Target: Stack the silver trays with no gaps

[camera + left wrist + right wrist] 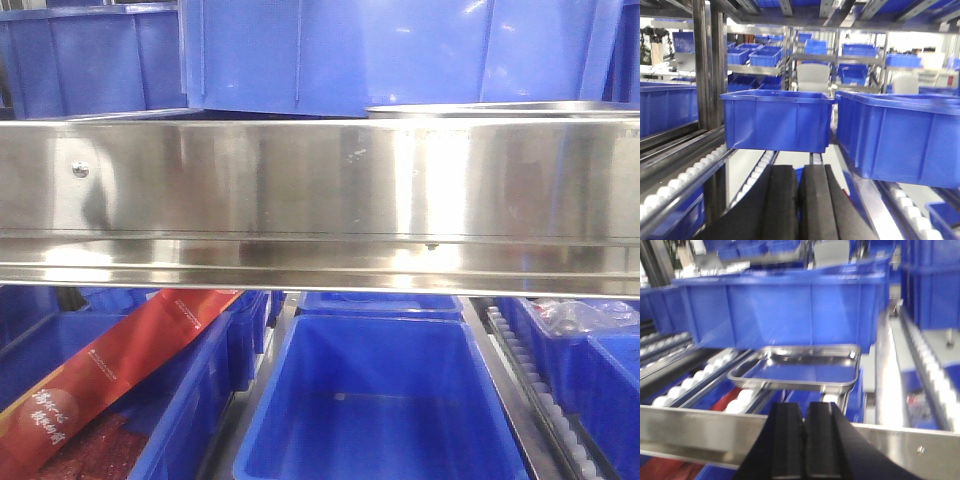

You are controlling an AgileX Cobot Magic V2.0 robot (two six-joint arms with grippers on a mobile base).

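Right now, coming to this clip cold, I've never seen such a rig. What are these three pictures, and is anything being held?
It is a two-armed robot parked at a shelf rack. The front view looks straight at a broad steel band on the rack, with blue bins above and below it. The other two views come from cameras on the wrists. The paired black pads at the bottom of each are the left gripper and the right gripper. Both are shut and hold nothing. The right wrist view shows one silver tray lying flat on the white rollers, beyond the band. The thin silver strip at the front view's upper right is probably its rim, edge-on. No second tray shows.
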